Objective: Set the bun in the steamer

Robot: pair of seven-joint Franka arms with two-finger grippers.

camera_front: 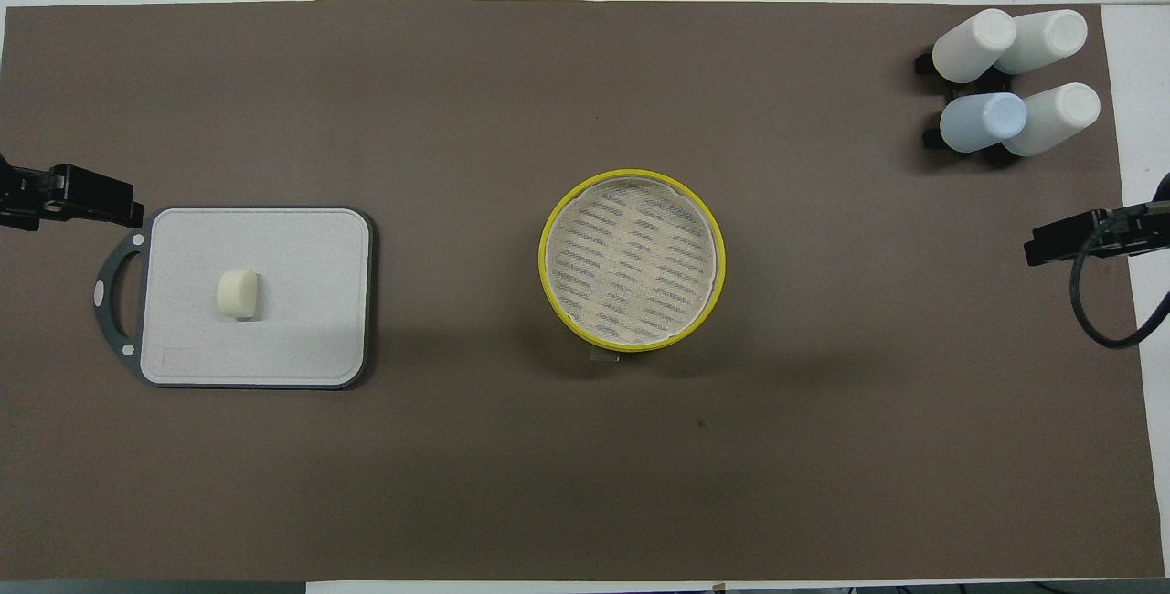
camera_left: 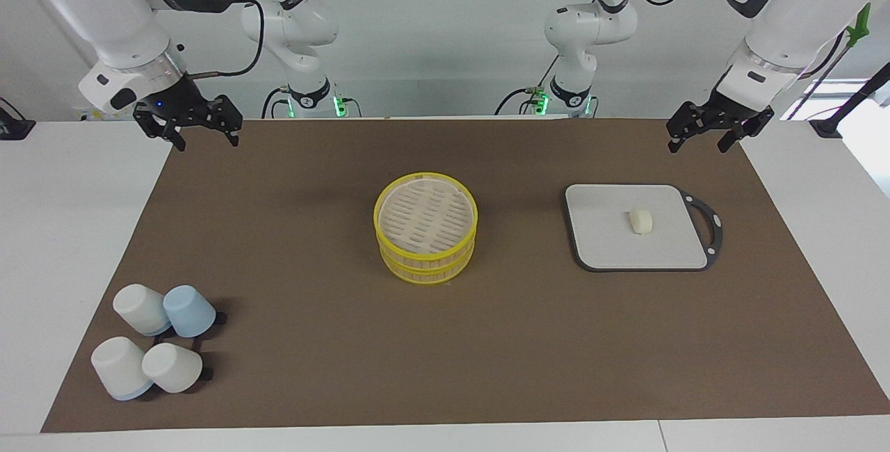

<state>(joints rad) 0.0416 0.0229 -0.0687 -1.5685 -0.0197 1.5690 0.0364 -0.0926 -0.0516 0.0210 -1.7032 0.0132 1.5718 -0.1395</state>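
Observation:
The cream-white bun [camera_left: 640, 221] [camera_front: 238, 293] lies on the grey board [camera_left: 605, 243] [camera_front: 302, 302] toward the left arm's end of the table. The steamer [camera_left: 425, 227] [camera_front: 632, 259], two stacked tiers with yellow rims, stands at the mat's middle with nothing on its slatted floor. My left gripper [camera_left: 701, 140] [camera_front: 114, 207] hangs open in the air over the mat's edge by its own base, holding nothing. My right gripper [camera_left: 206, 138] [camera_front: 1042, 251] hangs open over the mat's edge at its end, also holding nothing.
Several white and blue cups [camera_left: 156, 344] [camera_front: 1010, 78] stand upside down on a black rack at the right arm's end, farther from the robots than the steamer. A brown mat [camera_left: 445, 368] covers the white table. The board's black handle [camera_left: 710, 224] points toward the left arm's end.

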